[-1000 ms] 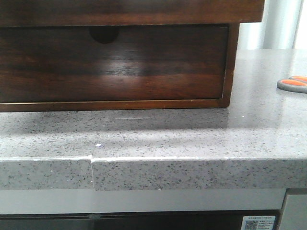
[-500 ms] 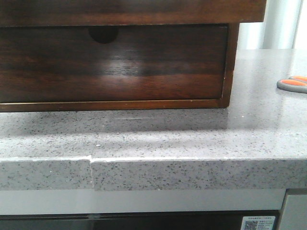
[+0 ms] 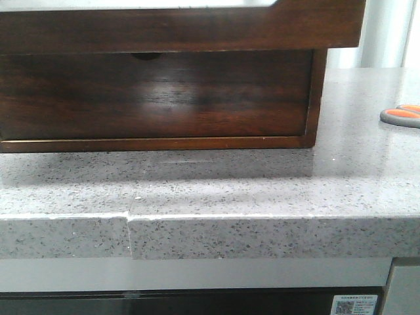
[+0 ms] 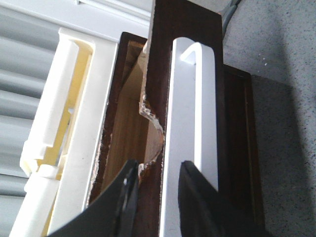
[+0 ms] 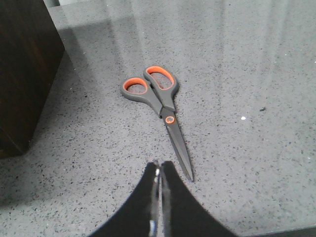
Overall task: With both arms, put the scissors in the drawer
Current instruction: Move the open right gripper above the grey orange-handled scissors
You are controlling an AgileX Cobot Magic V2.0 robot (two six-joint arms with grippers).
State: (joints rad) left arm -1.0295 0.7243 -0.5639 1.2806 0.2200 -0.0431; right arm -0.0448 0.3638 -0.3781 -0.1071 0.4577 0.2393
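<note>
The drawer [image 3: 184,29] is the wide dark reddish-brown front at the top of the front view, pulled out towards the camera, with a strip of its whitish inside along the top edge. In the left wrist view my left gripper [image 4: 157,170] is shut on the drawer's front board [image 4: 150,207], one finger outside and one over the whitish inside [image 4: 190,123]. The scissors [image 5: 158,96], orange loops rimmed in grey, lie flat on the countertop; they also show at the right edge of the front view [image 3: 401,114]. My right gripper [image 5: 159,165] is shut and empty, just beside the blade tip.
The taller notched drawer front [image 3: 157,98] sits below the pulled-out drawer in the wooden cabinet [image 5: 24,64]. The speckled grey countertop [image 3: 262,190] has a front edge with a seam. A cream-white plastic rack [image 4: 59,123] stands beside the cabinet.
The drawer front has come out towards the camera and now covers most of the finger notch below; its whitish inside has come into sight. The scissors have not moved.
</note>
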